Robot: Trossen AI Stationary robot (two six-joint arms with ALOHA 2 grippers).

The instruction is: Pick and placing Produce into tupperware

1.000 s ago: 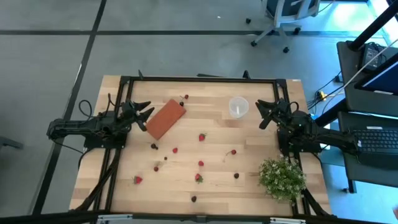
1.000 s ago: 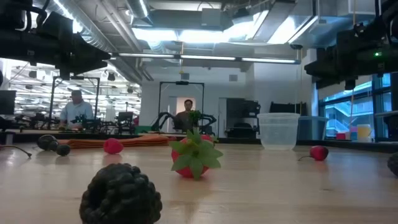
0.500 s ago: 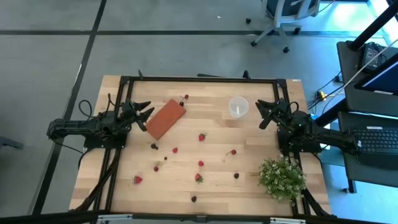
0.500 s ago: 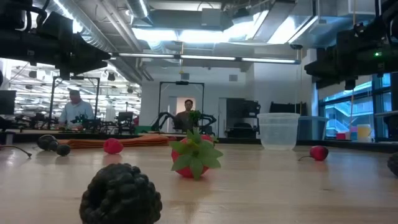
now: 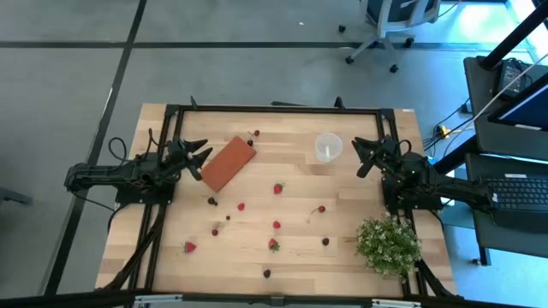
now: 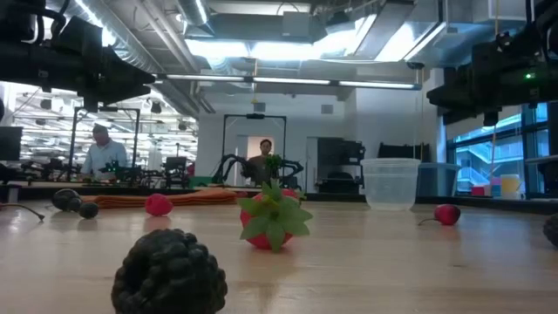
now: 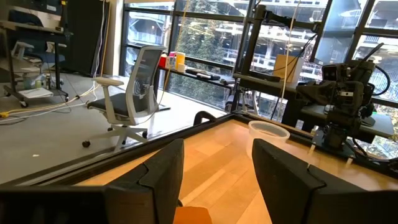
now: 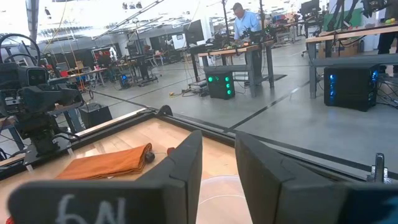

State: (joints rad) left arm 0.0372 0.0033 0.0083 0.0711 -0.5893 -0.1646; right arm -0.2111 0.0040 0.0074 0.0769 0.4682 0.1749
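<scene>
1. Produce: small red strawberries and dark berries lie scattered over the middle and near part of the wooden table; none is held by either arm.
2. Left gripper: raised at the table's left side, fingers parted with nothing between them. Just beside its tips lies a flat folded orange-brown cloth, tilted, between the gripper and most of the berries.
3. Right gripper: raised at the table's right side, fingers a small way apart and empty. The tupperware, a round translucent cup, stands upright just beside its tips, toward the table's far edge.
4. A red berry and a dark one lie near the cloth's far corner; another dark berry lies close to the cloth's near end; the rest are well apart from both grippers.
5. A stemmed red berry lies between the cup and a bushy green plant standing at the near right corner, beside the right arm.
6. Low view: a blackberry and a strawberry with green top lie nearest the camera; the cup stands behind them.
7. Beyond the table: an office chair and a person at a distant bench.
</scene>
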